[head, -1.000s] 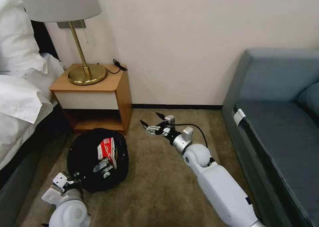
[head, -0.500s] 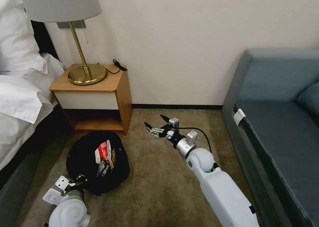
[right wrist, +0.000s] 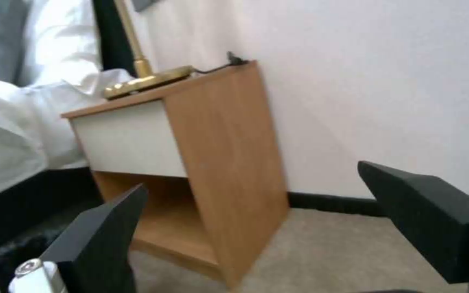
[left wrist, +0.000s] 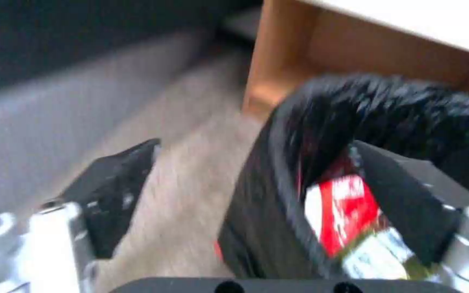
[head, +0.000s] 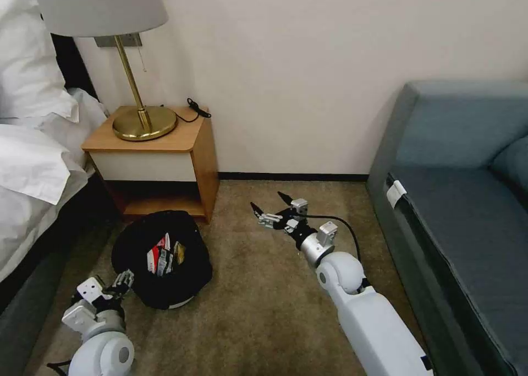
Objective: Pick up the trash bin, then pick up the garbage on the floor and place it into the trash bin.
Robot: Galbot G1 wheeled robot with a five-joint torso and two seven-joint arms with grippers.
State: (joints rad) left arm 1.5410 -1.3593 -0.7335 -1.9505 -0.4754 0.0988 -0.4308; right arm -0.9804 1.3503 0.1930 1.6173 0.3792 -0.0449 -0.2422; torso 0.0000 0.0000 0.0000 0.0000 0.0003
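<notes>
Bin (head: 165,260) now stands on the carpet, lower left of the head view, just in front of the nightstand (head: 157,161). A second ago it was tipped toward the camera with its mouth wide to view; now it sits more upright, whitish base showing at the near edge. The left gripper (head: 122,282) has slid to the bin's left rim and sits slightly higher in the frame.

Garbage (head: 162,255) lies inside the bin: a red-and-white packet (left wrist: 343,211) plus darker wrappers. No litter visible on the carpet (head: 258,310). Judgement: collecting looks done, bin being set down or released.

Left fingers (left wrist: 120,191): spread wide in the wrist view, one outside the bin wall, the other inside the mouth beside the packet. They straddle the rim without pinching it.

The right gripper (head: 269,208) has drifted slightly right and down, at centre frame above the carpet. Its fingers (right wrist: 435,207) are spread, holding nothing, pointed at the nightstand.
</notes>
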